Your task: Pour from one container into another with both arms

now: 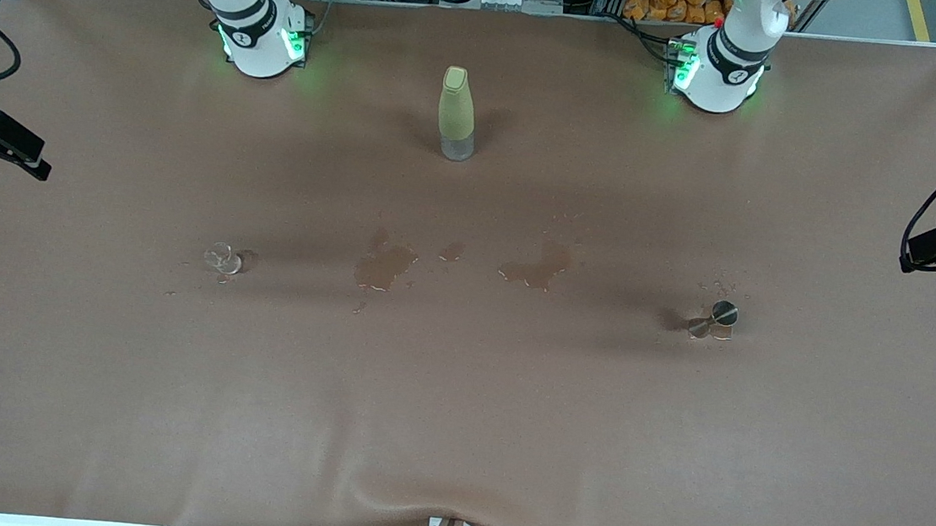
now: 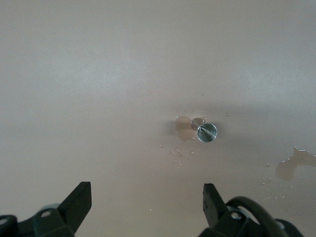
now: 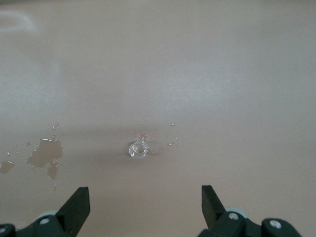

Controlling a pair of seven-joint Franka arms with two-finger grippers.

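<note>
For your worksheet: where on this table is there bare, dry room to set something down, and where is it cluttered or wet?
Bare, dry cloth fills the whole stretch nearer the front camera than the glass cup and jigger. Between those two lie puddles. The bottle stands between the arm bases. Both open grippers, left and right, hang high.

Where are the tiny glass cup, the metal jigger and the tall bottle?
glass cup [image 1: 223, 258], front view, on its clear body.
metal jigger [image 1: 717, 319], front view, on its narrow waist.
yellow-green bottle [image 1: 456, 109], front view, on its coloured sleeve.
</note>
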